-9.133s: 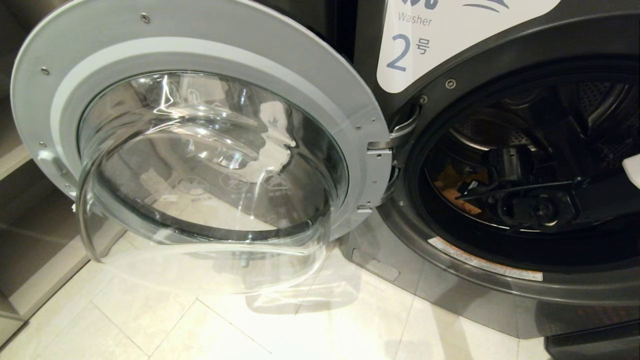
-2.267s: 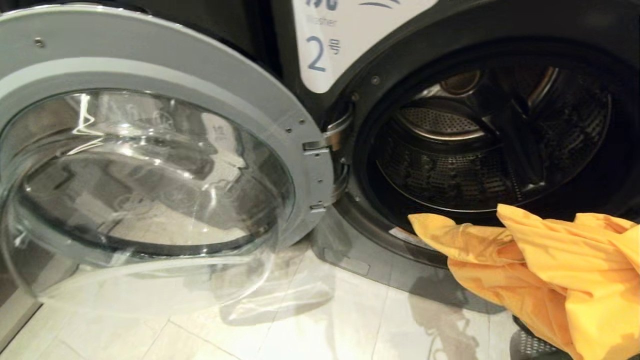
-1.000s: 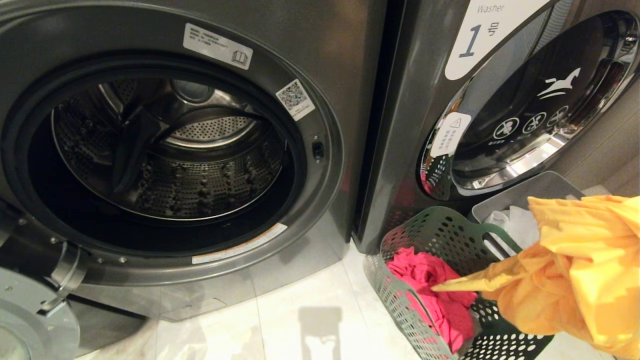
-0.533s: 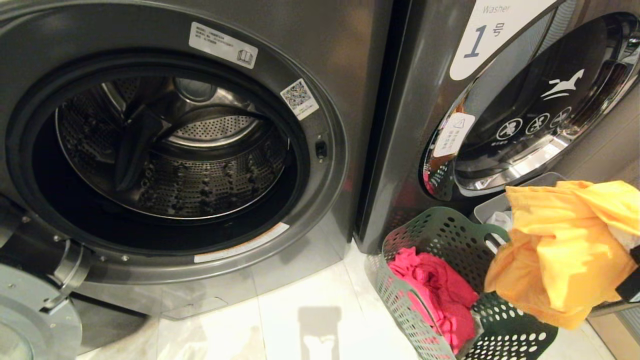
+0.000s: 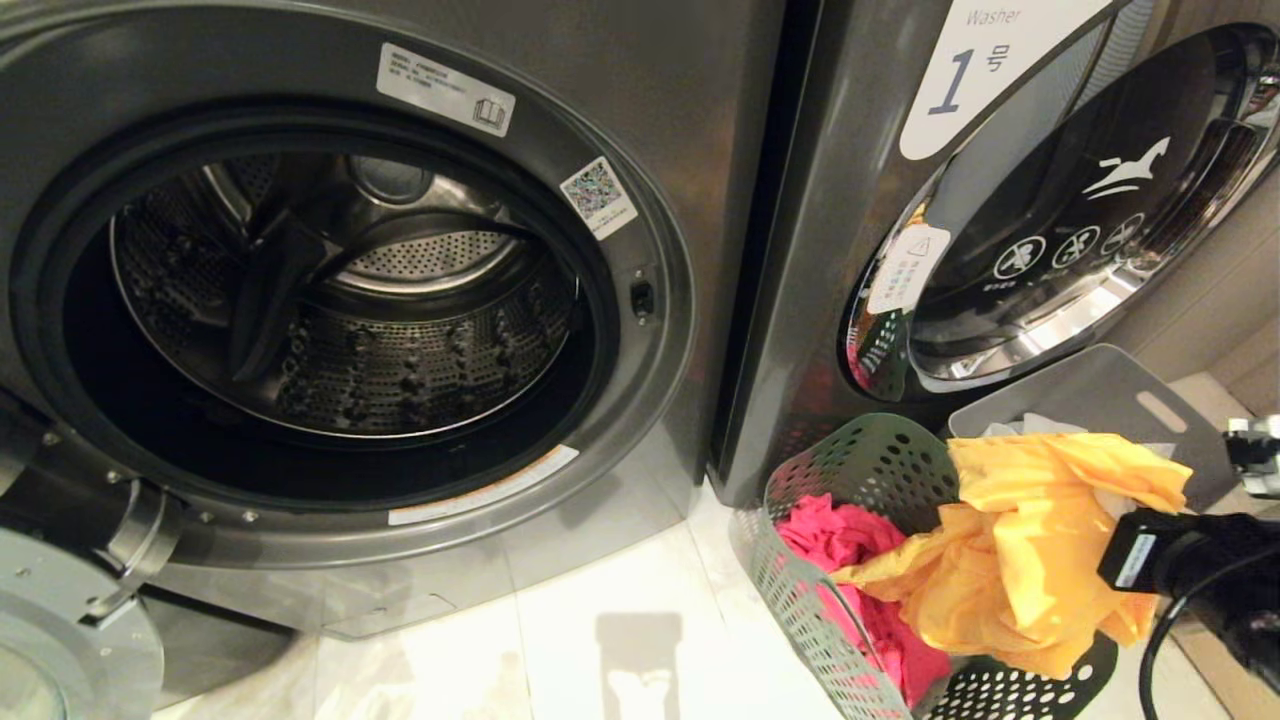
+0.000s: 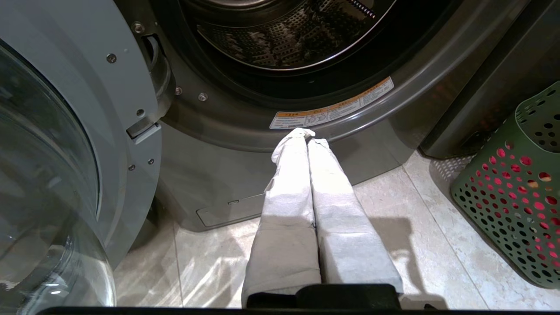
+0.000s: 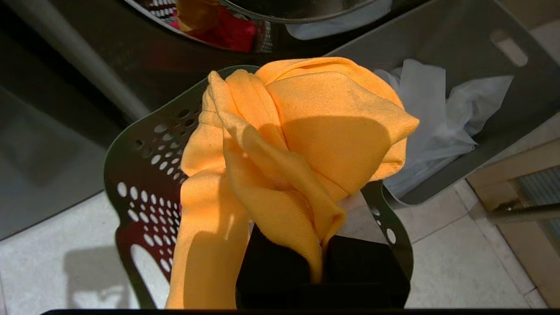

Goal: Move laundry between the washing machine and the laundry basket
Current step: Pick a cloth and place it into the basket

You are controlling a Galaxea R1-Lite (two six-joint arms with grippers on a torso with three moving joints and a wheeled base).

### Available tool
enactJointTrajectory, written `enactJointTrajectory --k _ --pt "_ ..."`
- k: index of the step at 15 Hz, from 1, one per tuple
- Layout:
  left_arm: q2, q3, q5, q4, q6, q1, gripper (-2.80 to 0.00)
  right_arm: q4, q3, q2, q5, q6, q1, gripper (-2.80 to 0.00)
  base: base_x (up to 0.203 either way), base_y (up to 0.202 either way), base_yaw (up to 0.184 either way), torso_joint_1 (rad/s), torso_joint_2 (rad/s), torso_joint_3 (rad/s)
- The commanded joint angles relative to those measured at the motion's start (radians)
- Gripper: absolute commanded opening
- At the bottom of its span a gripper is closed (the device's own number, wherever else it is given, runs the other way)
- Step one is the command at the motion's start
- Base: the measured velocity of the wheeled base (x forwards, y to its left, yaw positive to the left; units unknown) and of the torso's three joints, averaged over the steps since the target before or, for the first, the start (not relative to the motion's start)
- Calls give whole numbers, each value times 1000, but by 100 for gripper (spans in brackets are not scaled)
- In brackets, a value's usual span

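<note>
The washing machine (image 5: pixel 640 400) stands with its door (image 5: pixel 60 640) swung open, and only bare metal shows in its drum (image 5: pixel 340 300). To its right the green laundry basket (image 5: pixel 860 470) holds the red garment (image 5: pixel 850 540). My right gripper (image 7: pixel 318 267) is shut on the yellow-orange garment (image 5: pixel 1020 550), which hangs over the basket's mouth with its lower folds drooping onto the red one. The cloth hides most of the black fingers (image 7: pixel 271 271). My left gripper (image 6: pixel 306 136) is shut and holds nothing. It hangs low in front of the washer's lower rim (image 6: pixel 332 113).
The like machine marked 1 (image 5: pixel 1060 220) stands behind the basket with its door closed. A grey solid-walled bin (image 5: pixel 1100 390) with white cloth (image 7: pixel 437 113) sits just beyond the basket. Pale floor tiles (image 5: pixel 600 640) lie in front of the washer.
The yellow-orange garment has come down and to the left, from above the grey bin to the basket's mouth. My right arm now shows at the right edge. The left arm has shifted a little sideways.
</note>
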Motion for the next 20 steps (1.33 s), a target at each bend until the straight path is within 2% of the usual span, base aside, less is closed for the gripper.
enactJointTrajectory --k 1,4,8,12,15,16,20 --pt "1 40 0 -1 0 1 -280 -69 -31 164 -1 10 -34 0 0 0 0 0 0 0" --pt "1 40 0 -1 -1 1 -280 -82 -60 184 2 10 -37 0 0 0 0 0 0 0" --pt "1 40 0 -1 -1 1 -280 -73 -29 139 17 2 -28 0 0 0 0 0 0 0" --pt "1 40 0 -1 -1 1 -280 15 116 -117 48 -91 -23 0 0 0 0 0 0 0" --pt "1 40 0 -1 0 1 -280 119 162 -317 49 -168 -27 0 0 0 0 0 0 0" --pt "1 40 0 -1 0 1 -280 141 171 -333 49 -217 -28 0 0 0 0 0 0 0" --pt "1 40 0 -1 0 1 -280 146 173 -321 52 -226 -23 0 0 0 0 0 0 0"
